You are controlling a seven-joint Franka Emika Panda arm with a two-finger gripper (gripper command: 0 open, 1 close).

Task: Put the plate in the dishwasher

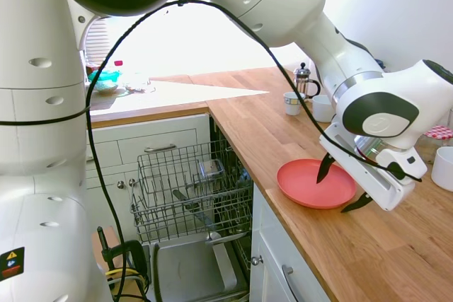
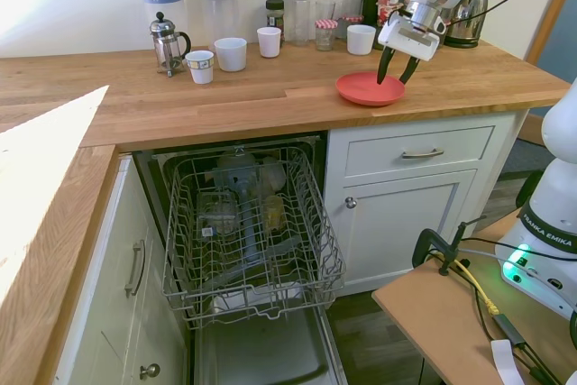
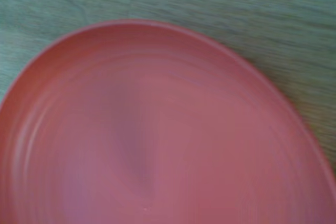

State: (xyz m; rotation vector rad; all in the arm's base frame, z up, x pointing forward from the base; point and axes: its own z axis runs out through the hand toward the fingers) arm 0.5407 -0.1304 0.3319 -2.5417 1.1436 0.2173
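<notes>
The coral-pink plate [image 1: 311, 183] lies flat on the wooden counter near its front edge, also seen in the second exterior view as the plate [image 2: 365, 90]. My gripper [image 1: 342, 187] hangs open just over the plate's right side, one dark finger [image 1: 325, 166] over the plate and the other past its rim. The same gripper [image 2: 396, 68] points down at the plate. The plate [image 3: 157, 129] fills the wrist view, blurred. The dishwasher [image 2: 248, 232] stands open below the counter with its wire rack [image 1: 187, 189] pulled out over the dropped door.
Mugs [image 2: 231, 53], a French press [image 2: 167, 42], jugs and jars line the counter's back wall. A kettle [image 2: 467, 6] stands behind the gripper. White cabinets [image 2: 419, 205] flank the dishwasher. The rack holds a few items.
</notes>
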